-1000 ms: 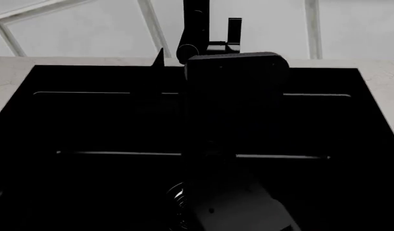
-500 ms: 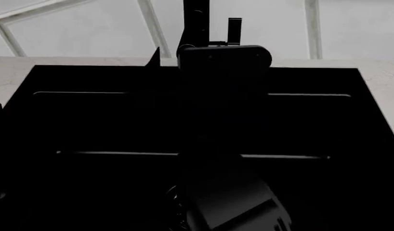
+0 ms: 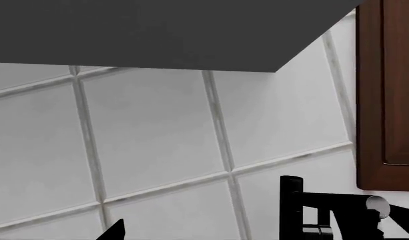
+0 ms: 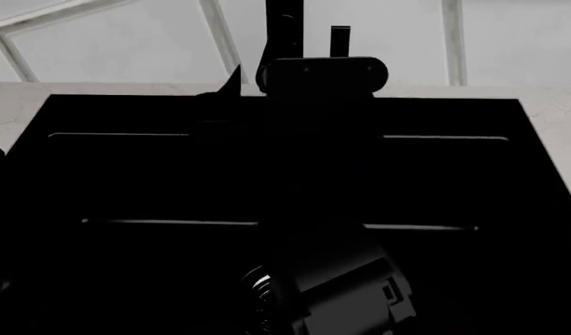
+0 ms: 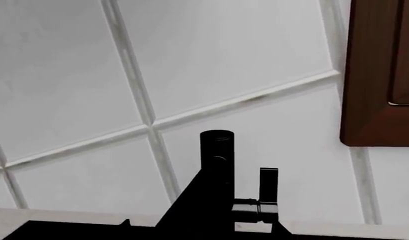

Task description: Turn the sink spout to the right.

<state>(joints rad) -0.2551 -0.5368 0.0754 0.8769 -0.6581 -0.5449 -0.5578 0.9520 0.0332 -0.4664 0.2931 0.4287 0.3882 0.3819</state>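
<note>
The sink spout (image 4: pixel 282 31) is a slim black pipe rising at the back of the black sink (image 4: pixel 127 174). In the right wrist view the spout (image 5: pixel 214 170) runs from its round top down to the left toward the camera. My right gripper (image 4: pixel 285 78) reaches over the basin to the spout's base. In the right wrist view it (image 5: pixel 204 234) is open, with one fingertip (image 5: pixel 126 222) left of the spout and the other right of it. My left gripper (image 3: pixel 203 238) shows only one fingertip (image 3: pixel 116 231), far off centre, against the tiled wall.
The small upright lever handle (image 4: pixel 340 40) stands just right of the spout and also shows in the right wrist view (image 5: pixel 268 181). A chrome drain (image 4: pixel 257 286) lies beside my right arm. White stone rim (image 4: pixel 15 105), tiled wall and a brown cabinet (image 5: pixel 384 75) surround the sink.
My right gripper has moved forward toward the faucet and a little to the left. The spout has not visibly turned.
</note>
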